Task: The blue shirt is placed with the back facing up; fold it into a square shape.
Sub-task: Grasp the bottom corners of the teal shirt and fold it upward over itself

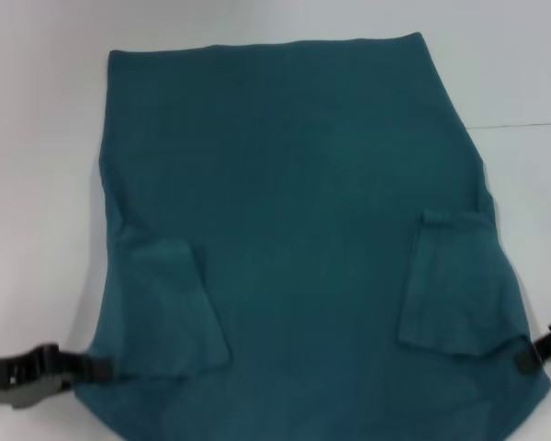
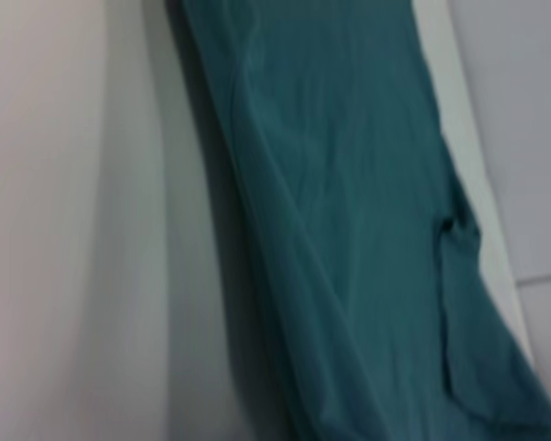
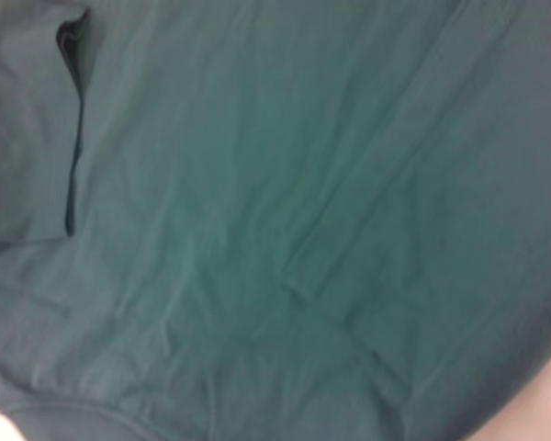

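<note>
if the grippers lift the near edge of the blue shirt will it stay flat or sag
Likely to sag: the shirt is soft knit, with wrinkles across it in the right wrist view. Both sleeves already lie folded flat onto the body, so it probably holds loose folds. Lifted by the left gripper and right gripper at its edges, the middle would probably droop.

Near collar end of the blue shirt (image 1: 294,211) cut off by the head view's lower edge. Fingertips of left gripper (image 1: 96,367) and right gripper (image 1: 530,356) hidden at the shirt's side edges.
</note>
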Available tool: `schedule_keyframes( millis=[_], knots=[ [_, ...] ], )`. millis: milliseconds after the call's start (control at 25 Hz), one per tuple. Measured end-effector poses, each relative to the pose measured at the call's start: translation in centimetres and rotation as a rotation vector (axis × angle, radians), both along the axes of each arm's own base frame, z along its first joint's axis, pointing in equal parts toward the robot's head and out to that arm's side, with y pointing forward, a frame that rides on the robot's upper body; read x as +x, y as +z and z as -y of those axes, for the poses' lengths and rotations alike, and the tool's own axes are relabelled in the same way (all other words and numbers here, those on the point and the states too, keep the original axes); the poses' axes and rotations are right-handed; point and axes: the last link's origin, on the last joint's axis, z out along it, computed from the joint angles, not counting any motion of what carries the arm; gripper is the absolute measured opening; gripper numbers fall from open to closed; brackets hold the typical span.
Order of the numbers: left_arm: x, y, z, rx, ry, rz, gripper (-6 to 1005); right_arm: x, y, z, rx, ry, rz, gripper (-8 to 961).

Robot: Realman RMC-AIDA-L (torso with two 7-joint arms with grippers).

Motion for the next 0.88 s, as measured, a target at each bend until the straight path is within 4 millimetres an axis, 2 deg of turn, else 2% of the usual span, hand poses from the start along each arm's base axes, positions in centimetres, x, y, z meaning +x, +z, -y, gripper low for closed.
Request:
schedule_keyframes(
  millis=[40,280,480,640,880],
  knots=[
    [-0.1,-0.1,0.3,-0.019,0.0,-0.006,6,0.0,0.1,0.9,-0.03,-0.007,-0.016,50],
    [-0.7,0.2,1.7,-0.061,0.008,-0.026,6,-0.2,0.4,3.0,-0.076,-0.014,-0.068,59],
    [-0.6,0.4,2.3,-0.086,-0.006,-0.018,5,-0.2,0.5,4.0,-0.083,-0.006,-0.09,66],
    [-0.4,1.1,1.9,-0.067,-0.029,-0.014,5,0.3,1.0,3.3,-0.02,0.028,-0.1,72],
    [1.1,1.7,-1.1,-0.024,-0.039,-0.005,5,-0.7,2.3,0.4,0.156,0.073,-0.165,81]
  ],
)
